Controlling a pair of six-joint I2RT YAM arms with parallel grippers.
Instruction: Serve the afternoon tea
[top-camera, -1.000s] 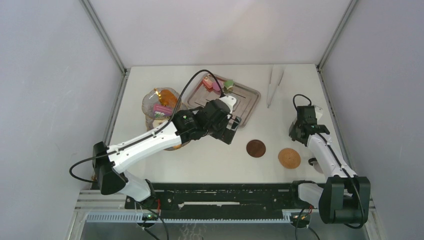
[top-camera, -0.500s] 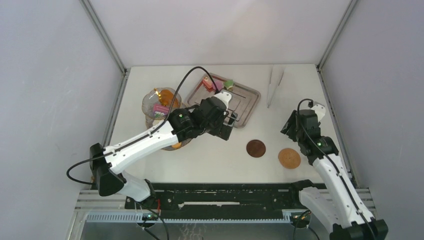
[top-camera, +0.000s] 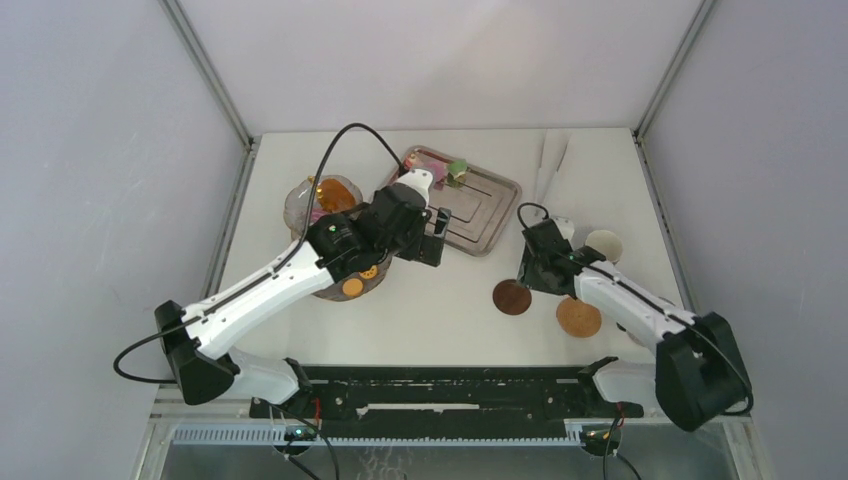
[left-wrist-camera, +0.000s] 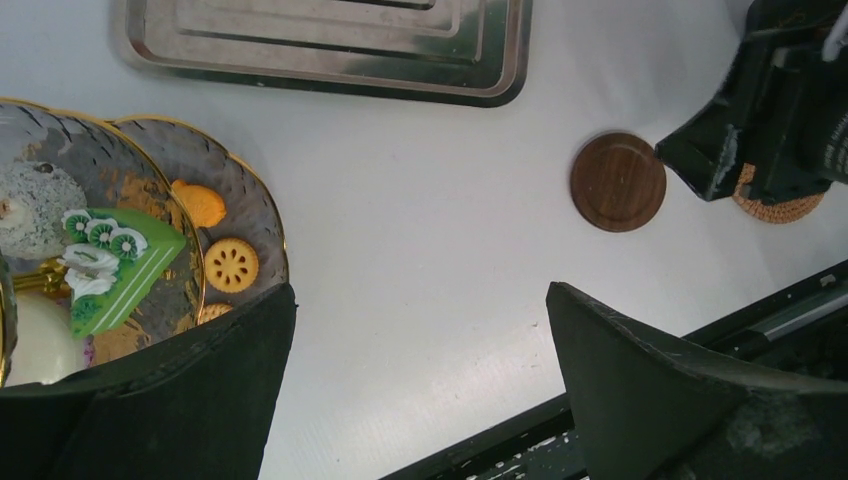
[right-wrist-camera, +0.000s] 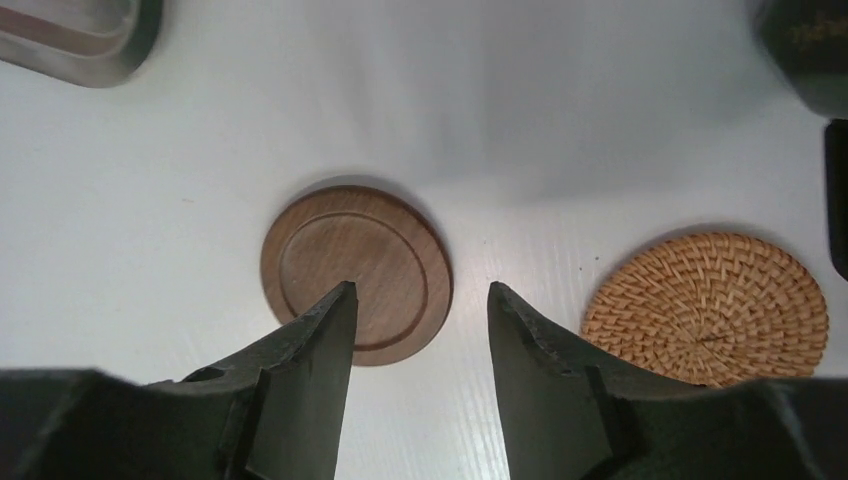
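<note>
The three-tier glass stand (top-camera: 300, 200) stands at the left with cakes and orange cookies (top-camera: 352, 287) on it. In the left wrist view its plates (left-wrist-camera: 255, 215) hold a green cake (left-wrist-camera: 125, 268) and cookies (left-wrist-camera: 231, 264). Small cakes (top-camera: 440, 168) lie on the steel tray. My left gripper (top-camera: 432, 235) (left-wrist-camera: 420, 300) is open and empty between stand and tray. My right gripper (top-camera: 530, 270) (right-wrist-camera: 422, 290) is open and empty just above the dark wooden coaster (top-camera: 512, 297) (right-wrist-camera: 355, 265) (left-wrist-camera: 618, 182). A woven coaster (top-camera: 578, 317) (right-wrist-camera: 715, 305) lies to its right. A pale cup (top-camera: 604, 244) stands behind the right arm.
The rectangular steel tray (top-camera: 480, 205) (left-wrist-camera: 330, 60) lies at the back centre, its corner (right-wrist-camera: 80, 40) showing in the right wrist view. Long metal tongs (top-camera: 548, 170) lie at the back right. The black base rail (top-camera: 440, 385) runs along the near edge.
My right arm has swung left and down over the dark coaster, uncovering the cup. My left gripper has pulled back left, off the tray toward the stand.
</note>
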